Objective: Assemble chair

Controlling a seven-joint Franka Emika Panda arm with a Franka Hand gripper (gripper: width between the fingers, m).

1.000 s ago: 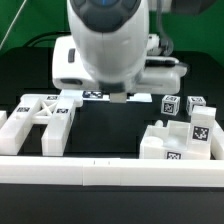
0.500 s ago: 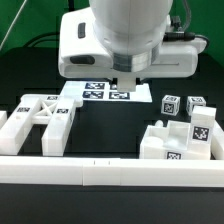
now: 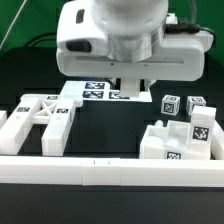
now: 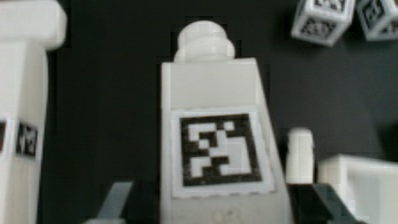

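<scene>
Wrist view: pincer [image 4: 214, 198] grips chair part [image 4: 217, 110] over black table [image 4: 107, 90].

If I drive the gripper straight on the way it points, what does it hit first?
Most likely the table top; the tagged white chair part sits right at the gripper, between its fingers, gripped.
</scene>
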